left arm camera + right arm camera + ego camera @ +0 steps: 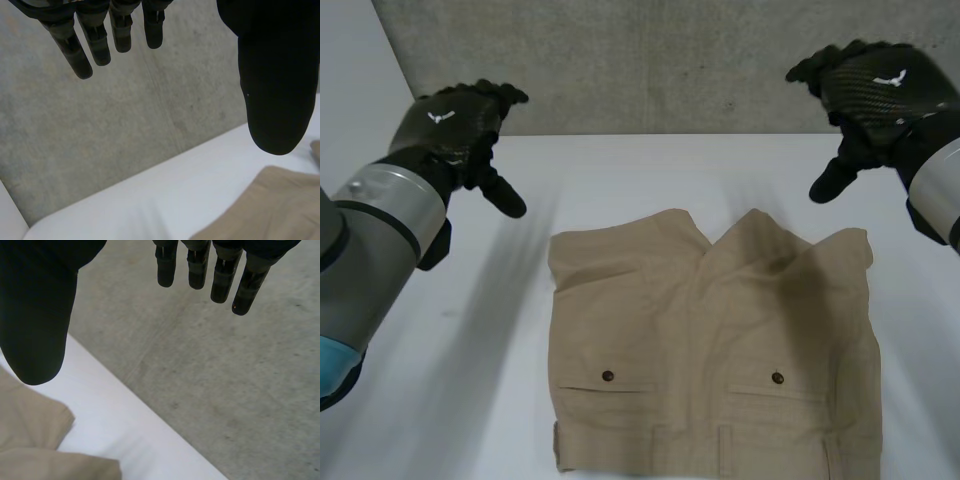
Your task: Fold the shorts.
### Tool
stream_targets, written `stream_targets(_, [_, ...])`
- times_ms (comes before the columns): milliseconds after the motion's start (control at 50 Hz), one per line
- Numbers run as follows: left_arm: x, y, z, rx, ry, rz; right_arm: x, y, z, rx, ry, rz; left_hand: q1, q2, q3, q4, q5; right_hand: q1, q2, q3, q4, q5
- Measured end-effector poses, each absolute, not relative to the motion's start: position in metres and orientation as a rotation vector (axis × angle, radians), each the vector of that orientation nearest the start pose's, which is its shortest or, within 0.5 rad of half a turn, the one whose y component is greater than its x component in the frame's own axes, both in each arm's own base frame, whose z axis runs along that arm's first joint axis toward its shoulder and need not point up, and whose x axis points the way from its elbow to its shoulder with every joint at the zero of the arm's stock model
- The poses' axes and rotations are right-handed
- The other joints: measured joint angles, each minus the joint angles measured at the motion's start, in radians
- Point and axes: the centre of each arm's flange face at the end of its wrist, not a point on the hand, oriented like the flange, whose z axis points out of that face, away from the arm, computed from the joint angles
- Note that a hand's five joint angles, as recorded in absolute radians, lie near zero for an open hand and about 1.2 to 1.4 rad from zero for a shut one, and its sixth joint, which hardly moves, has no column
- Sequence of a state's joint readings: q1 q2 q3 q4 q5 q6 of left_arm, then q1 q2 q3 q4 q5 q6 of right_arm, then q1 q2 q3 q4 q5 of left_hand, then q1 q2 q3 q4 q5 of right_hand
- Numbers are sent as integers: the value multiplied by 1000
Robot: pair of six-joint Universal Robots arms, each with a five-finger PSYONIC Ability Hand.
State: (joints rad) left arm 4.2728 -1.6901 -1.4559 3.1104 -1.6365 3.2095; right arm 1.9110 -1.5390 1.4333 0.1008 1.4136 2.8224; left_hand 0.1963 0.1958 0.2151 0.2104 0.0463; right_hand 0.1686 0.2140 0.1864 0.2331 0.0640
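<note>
- Khaki shorts (715, 350) lie spread on the white table (450, 400), waistband toward the robot and both legs pointing off toward the grey concrete wall (650, 60).
- Two back pockets face up, each shut with a dark button: the left button (608, 376) on the left arm's side, the right button (777, 377) on the right arm's side.
- The cloth is mostly flat. Creases run up through the middle where the legs meet, and the far hems are a little rumpled.
- Over to the left hand (455, 125): it hovers in the air beyond the far corner of the left leg, well apart from the cloth and touching nothing.
- Its wrist view settles it. The left fingers (95, 40) hang straight and relaxed, the thumb stands wide of them, and the gap between holds nothing. A stretch of khaki leg lies on the table below the thumb.
- Now the right hand (875, 90): it is raised above the far corner of the right leg, also off the cloth.
- Same story from its own wrist. The right fingers (220, 275) are straight and slack, the thumb is spread far from them, and the hand is empty. The hem of the shorts lies beneath the thumb, with bare table running past it to the wall.
- Both hands are wide open and nothing is gripped. The shorts lie unfolded between the two arms.
</note>
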Motion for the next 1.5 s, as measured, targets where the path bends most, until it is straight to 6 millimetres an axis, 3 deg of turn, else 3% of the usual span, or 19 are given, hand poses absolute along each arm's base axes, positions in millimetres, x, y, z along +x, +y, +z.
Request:
stream_targets(140, [-261, -249, 286, 592, 2408, -2234, 253, -252, 303, -1059, 1972, -1996, 0, 0, 0, 0, 0, 0, 0, 0, 0, 0])
stream_targets(280, [-275, -239, 272, 691, 2438, -2188, 255, -255, 280, -1291, 1976, -1891, 0, 0, 0, 0, 0, 0, 0, 0, 0, 0])
stream_targets(420, [-280, -222, 254, 763, 2491, -2115, 229, -277, 264, -1341, 2102, -1865, 0, 0, 0, 0, 0, 0, 0, 0, 0, 0])
stream_targets(580, [-280, -194, 224, 854, 2586, -1971, 186, -313, 229, -1263, 2310, -1820, 1, 1, 0, 0, 0, 0, 0, 0, 0, 0])
stream_targets(820, [-271, -151, 192, 950, 2655, -1773, 167, -343, 189, -1411, 2373, -1799, 3, 2, 0, 1, 0, 0, 0, 0, 0, 0])
stream_targets(1200, [-261, -106, 161, 1096, 2670, -1584, 169, -349, 186, -1344, 2353, -1870, 3, 17, 2, 3, 4, 0, 0, 0, 0, 0])
stream_targets(1500, [-269, -96, 154, 1171, 2663, -1579, 169, -345, 182, -1341, 2363, -1847, 79, 76, 54, 64, 55, 0, 0, 0, 0, 0])
